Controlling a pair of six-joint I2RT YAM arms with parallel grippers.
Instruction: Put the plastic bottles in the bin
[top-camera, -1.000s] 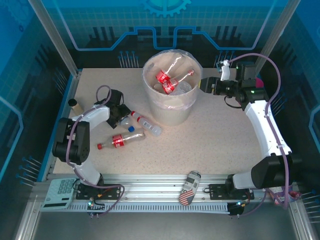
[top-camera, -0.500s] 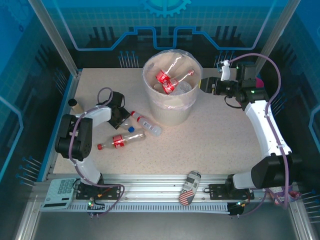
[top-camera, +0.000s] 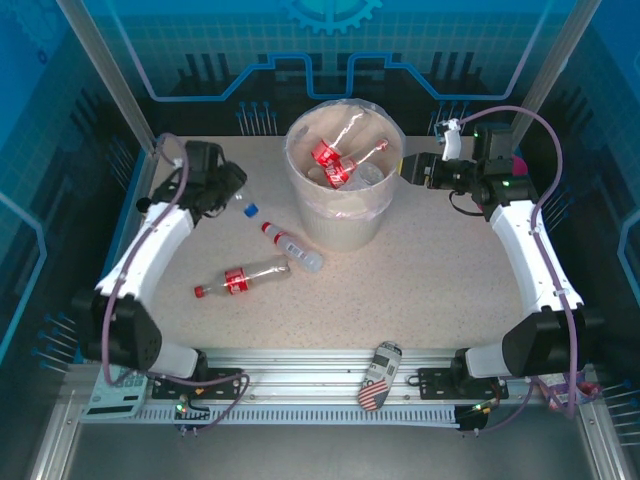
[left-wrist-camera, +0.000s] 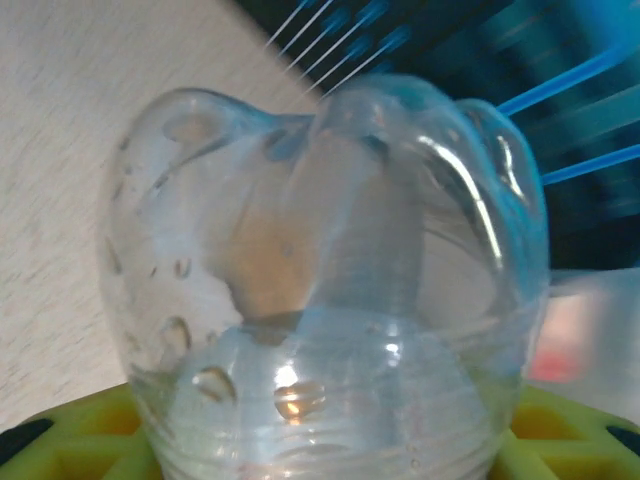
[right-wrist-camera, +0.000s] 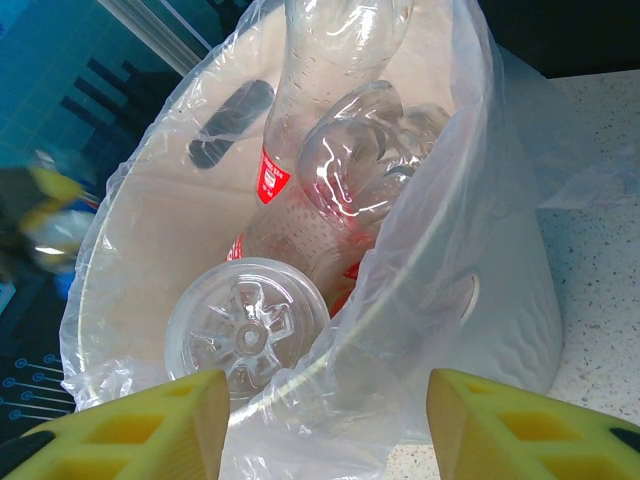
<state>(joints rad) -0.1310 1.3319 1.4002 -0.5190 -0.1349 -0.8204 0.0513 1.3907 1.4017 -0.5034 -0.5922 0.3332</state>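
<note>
My left gripper (top-camera: 232, 190) hangs above the table's left side, shut on a clear plastic bottle (left-wrist-camera: 330, 290) with a blue cap (top-camera: 250, 210). In the left wrist view the bottle's lobed end sits between the yellow fingers (left-wrist-camera: 70, 440). Two more plastic bottles lie on the table: a red-capped one (top-camera: 291, 246) by the bin's foot and a red-labelled one (top-camera: 243, 279) nearer me. The cream bin (top-camera: 345, 215), lined with a clear bag, holds several bottles (top-camera: 335, 163) (right-wrist-camera: 300, 200). My right gripper (top-camera: 408, 170) (right-wrist-camera: 330, 400) stands open at the bin's right rim, holding nothing.
A stars-and-stripes can (top-camera: 377, 376) lies on the front rail between the arm bases. A calculator (top-camera: 112, 392) sits at the front left corner. Something pink (top-camera: 520, 163) shows behind the right arm. Frame posts stand at the table's back corners.
The left gripper closed on the blue-capped bottle and lifted it up and back toward the far left. The right arm and the two lying bottles stayed put.
</note>
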